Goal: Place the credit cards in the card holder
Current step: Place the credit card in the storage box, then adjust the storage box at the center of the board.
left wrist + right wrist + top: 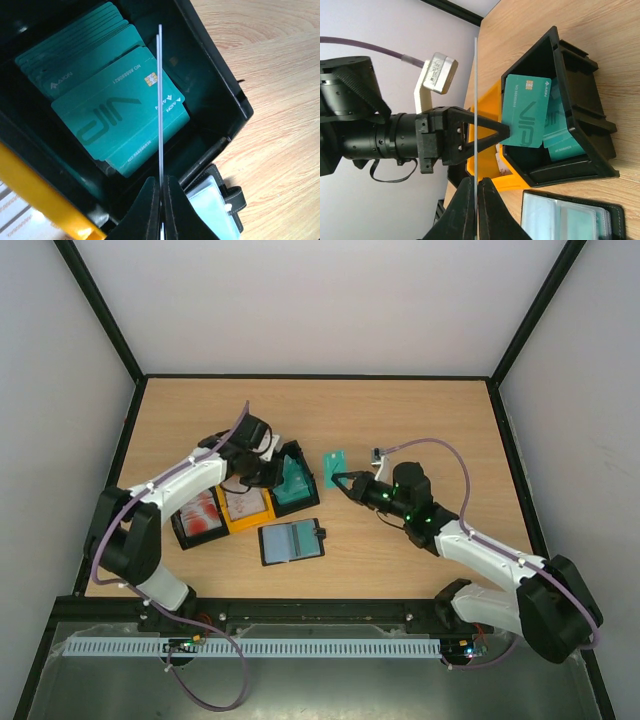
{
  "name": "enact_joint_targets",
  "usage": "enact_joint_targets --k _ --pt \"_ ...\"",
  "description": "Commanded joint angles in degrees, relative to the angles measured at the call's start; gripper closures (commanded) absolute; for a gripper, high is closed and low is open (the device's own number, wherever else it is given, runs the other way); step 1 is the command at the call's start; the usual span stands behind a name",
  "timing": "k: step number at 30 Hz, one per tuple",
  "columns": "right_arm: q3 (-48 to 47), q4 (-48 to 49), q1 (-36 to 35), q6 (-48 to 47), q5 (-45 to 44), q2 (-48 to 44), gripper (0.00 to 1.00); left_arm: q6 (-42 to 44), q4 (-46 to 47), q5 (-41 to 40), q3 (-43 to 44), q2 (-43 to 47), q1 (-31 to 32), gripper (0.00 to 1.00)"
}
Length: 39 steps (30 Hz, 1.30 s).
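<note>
My left gripper (pixel 161 180) is shut on a teal credit card (pixel 527 112), which shows edge-on as a thin line (pixel 160 100) in its own wrist view. It hangs over a black tray (pixel 220 90) stacked with more teal cards (pixel 115 110). Over bare wood to the tray's right, my right gripper (pixel 476 181) is shut on a second teal card (pixel 334 459), also edge-on (pixel 476 100) in its wrist view. The black card holder (pixel 291 541) lies open on the table in front of the trays, clear pockets up, strap at its right end (pixel 235 197).
Three open trays stand in a row at centre left: a black one with red cards (pixel 197 515), a yellow one with whitish cards (pixel 245 505), and the black one with teal cards (pixel 295 480). Black frame rails edge the wooden table (pixel 420 420).
</note>
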<state>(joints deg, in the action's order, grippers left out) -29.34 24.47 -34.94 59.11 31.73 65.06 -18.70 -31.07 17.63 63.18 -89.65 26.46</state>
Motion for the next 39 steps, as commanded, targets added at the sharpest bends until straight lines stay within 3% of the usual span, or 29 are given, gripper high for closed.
enact_joint_targets --k 1,6,10,14,19,27,34,39 --pt "0.58 -1.82 0.13 -1.60 -1.83 -2.33 0.97 2.88 -1.14 0.69 2.29 -3.11 0.58 0.98" --pt "0.60 -2.55 0.14 -2.11 -2.15 -2.49 0.97 4.36 -0.83 1.95 2.27 -5.75 0.79 0.92" --pt "0.63 -2.80 0.13 -2.39 -2.07 -2.39 0.97 3.43 -2.37 -3.28 3.15 -5.98 0.98 0.67" --pt "0.38 -3.10 0.13 -3.84 -1.50 -2.56 0.97 2.04 -4.24 -8.07 4.06 -4.36 3.88 0.55" --pt "-0.24 -4.55 0.11 -5.43 -1.12 -2.24 0.96 -2.45 -7.29 -15.69 3.75 -1.85 8.93 0.57" --pt "0.86 -6.04 -0.25 -7.00 -0.83 -1.35 0.96 -8.18 -6.23 -15.61 -5.69 1.22 15.40 0.70" --pt "3.61 -6.95 -2.77 -7.15 -3.03 -1.17 0.97 -9.63 -5.84 -19.90 -5.36 -3.51 15.39 0.67" --pt "4.98 -6.40 -4.60 -6.35 -4.93 -0.86 0.97 -9.52 -4.09 -23.14 -2.72 -7.26 12.96 0.57"
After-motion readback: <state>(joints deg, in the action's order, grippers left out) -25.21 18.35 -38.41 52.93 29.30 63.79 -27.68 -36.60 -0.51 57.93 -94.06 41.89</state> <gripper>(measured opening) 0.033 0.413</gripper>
